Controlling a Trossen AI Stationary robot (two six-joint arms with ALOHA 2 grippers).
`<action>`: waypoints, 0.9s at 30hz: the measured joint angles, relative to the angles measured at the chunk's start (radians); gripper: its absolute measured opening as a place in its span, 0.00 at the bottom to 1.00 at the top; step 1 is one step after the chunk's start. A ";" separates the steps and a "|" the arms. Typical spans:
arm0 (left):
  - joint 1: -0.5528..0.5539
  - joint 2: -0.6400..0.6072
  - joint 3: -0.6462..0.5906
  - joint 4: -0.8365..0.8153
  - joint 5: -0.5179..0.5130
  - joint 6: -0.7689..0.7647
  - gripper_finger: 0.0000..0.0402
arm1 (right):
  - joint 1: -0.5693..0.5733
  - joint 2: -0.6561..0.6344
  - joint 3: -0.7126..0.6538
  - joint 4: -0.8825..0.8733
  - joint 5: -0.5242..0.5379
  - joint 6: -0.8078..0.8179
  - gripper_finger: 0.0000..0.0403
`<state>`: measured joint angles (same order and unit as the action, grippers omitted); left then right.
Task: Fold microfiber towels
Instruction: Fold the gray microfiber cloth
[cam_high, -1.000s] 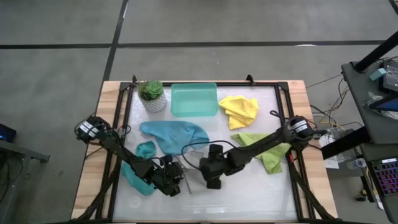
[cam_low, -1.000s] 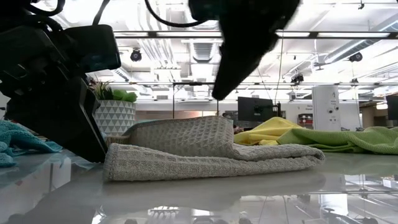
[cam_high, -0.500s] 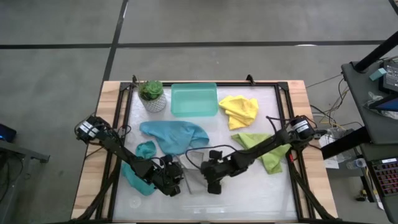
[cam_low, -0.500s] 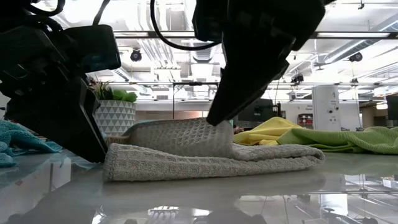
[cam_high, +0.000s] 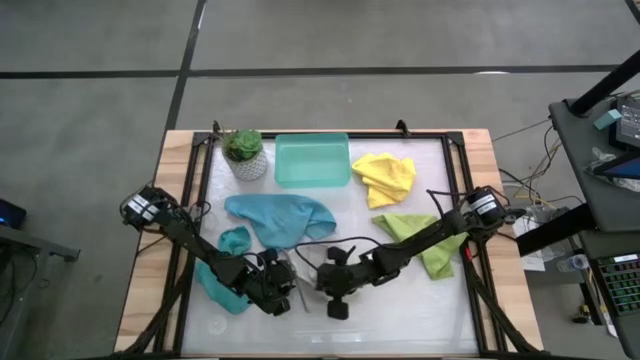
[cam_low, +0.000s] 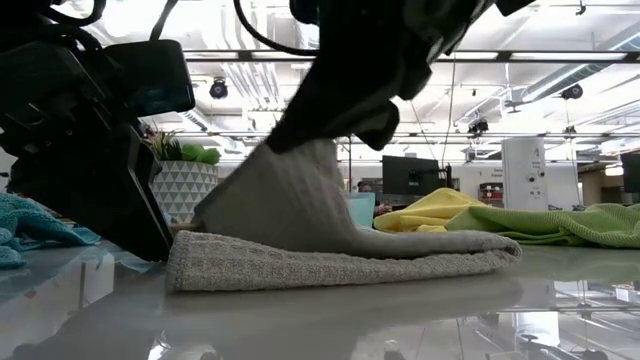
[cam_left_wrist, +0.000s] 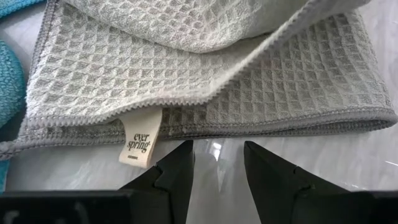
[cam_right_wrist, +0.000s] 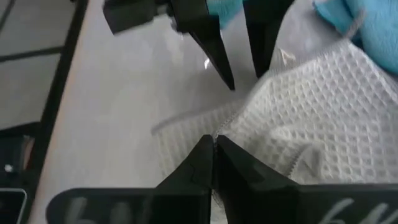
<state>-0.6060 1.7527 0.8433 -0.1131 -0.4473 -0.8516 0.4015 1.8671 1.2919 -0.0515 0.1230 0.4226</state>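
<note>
A light grey waffle-weave towel (cam_low: 340, 262) lies folded on the table between my two grippers. Its upper layer (cam_low: 290, 200) is raised into a peak. My right gripper (cam_right_wrist: 214, 144) is shut on that layer and stands above the towel (cam_high: 325, 282). My left gripper (cam_left_wrist: 217, 163) stands open just short of the towel's hemmed edge and label (cam_left_wrist: 138, 143), touching nothing. Teal-blue towels (cam_high: 280, 215), a yellow towel (cam_high: 388, 175) and a lime green towel (cam_high: 425, 240) lie loose farther back. My right gripper pinches the hemmed edge of the grey towel's upper layer (cam_right_wrist: 235, 124) between its two fingertips, slanting down from above and from the table's right. That layer is drawn up in a peak below the fingers (cam_low: 310, 160), while the lower layer (cam_low: 420, 258) stays flat on the table.
A rigid teal tray (cam_high: 312, 160) and a potted plant (cam_high: 244, 152) stand at the far edge. A crumpled teal cloth (cam_high: 235, 240) lies beside my left arm. A black frame (cam_high: 465, 150) borders the white work surface; bare surface lies along the near edge.
My right gripper has moved sideways to the grey towel, tipping flatter, and has taken hold of its upper layer. It has drawn that layer up and toward the table's left, from lying rounded on the fold to a raised peak. The lower layer has stayed in place.
</note>
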 joint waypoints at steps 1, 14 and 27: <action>0.000 0.000 0.000 0.000 0.000 0.000 0.32 | 0.001 0.000 0.000 0.014 0.000 0.002 0.02; 0.000 0.000 0.001 0.000 0.004 0.000 0.32 | 0.029 0.100 0.014 0.184 -0.003 0.014 0.02; 0.000 -0.001 0.003 -0.002 0.016 0.000 0.32 | 0.029 0.132 0.028 0.213 -0.001 0.023 0.15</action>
<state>-0.6056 1.7515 0.8465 -0.1149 -0.4318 -0.8520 0.4301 1.9995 1.3201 0.1616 0.1223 0.4454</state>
